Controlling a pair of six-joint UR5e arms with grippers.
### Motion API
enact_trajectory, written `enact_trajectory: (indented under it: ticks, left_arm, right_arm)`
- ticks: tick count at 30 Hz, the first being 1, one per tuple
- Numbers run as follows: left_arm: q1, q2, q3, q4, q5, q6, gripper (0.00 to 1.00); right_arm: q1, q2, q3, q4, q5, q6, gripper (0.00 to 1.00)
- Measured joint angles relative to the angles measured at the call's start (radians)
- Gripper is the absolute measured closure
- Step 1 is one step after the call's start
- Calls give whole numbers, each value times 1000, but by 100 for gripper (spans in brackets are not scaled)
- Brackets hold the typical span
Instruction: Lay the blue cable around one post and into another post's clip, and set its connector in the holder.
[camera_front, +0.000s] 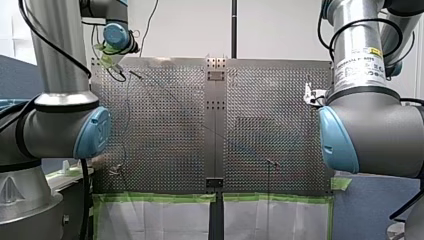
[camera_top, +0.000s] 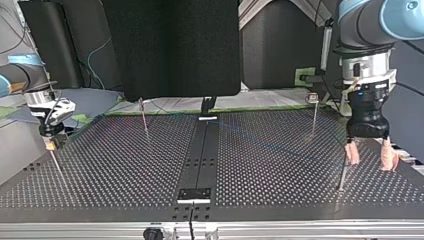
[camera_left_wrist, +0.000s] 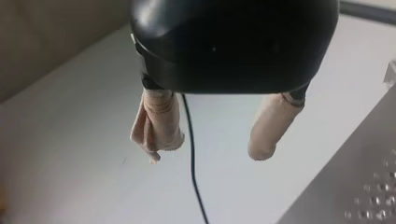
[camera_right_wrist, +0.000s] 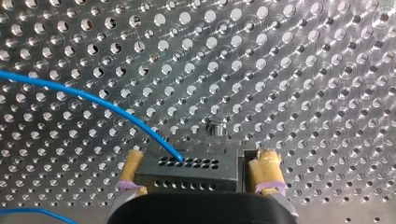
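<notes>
Blue cable (camera_right_wrist: 93, 99) curves across the perforated table (camera_right_wrist: 303, 70) and ends in a black connector (camera_right_wrist: 187, 173) with rows of small holes. The right gripper (camera_right_wrist: 201, 156) has closed on this connector, one yellow-padded finger (camera_right_wrist: 268, 168) pressed to each end of the block. A small metal post (camera_right_wrist: 215, 127) stands just ahead of the connector.

In the top view, the places run from the table's dark centre strip (camera_top: 200, 150). Far to the left of the strip, the right gripper hangs low over the table's edge, and a thin rod (camera_top: 59, 167) slants down from it to the holes. Nearer the strip, on the same side, a slim upright post (camera_top: 144, 117) stands towards the back. Just right of the strip, the cable shows only as a faint blue line slanting over the surface. Further right of the strip, a second upright post (camera_top: 314, 114) carries a small clip at its top. Beyond it, a third post (camera_top: 342, 172) stands closer to the camera.

Far right of the strip, the left gripper (camera_top: 370, 160) hovers just beside that third post. It is black, and its beige-padded fingers (camera_left_wrist: 273, 126) are spread apart with nothing between them. Its wrist view shows a thin black wire (camera_left_wrist: 192, 163) running under the gap over a pale surface, with the table's corner alongside.
</notes>
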Motion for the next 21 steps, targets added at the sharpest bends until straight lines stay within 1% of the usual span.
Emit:
enact_trajectory:
  ticks: [4,6,8,11,21]
  left_arm:
    - [-7,-2,0,39,33,40,0]
    - [-9,-4,0,56,33,56,0]
    - [-12,-8,-1,71,22,76,0]
    - [-18,-15,-1,74,1,102,0]
    - [-42,-62,-1,29,-83,187,0]
  right_arm:
    - [0,0,0,0,0,0,0]
    - [0,0,0,0,0,0,0]
    - [0,0,0,0,0,0,0]
    - [0,0,0,0,0,0,0]
    - [0,0,0,0,0,0,0]
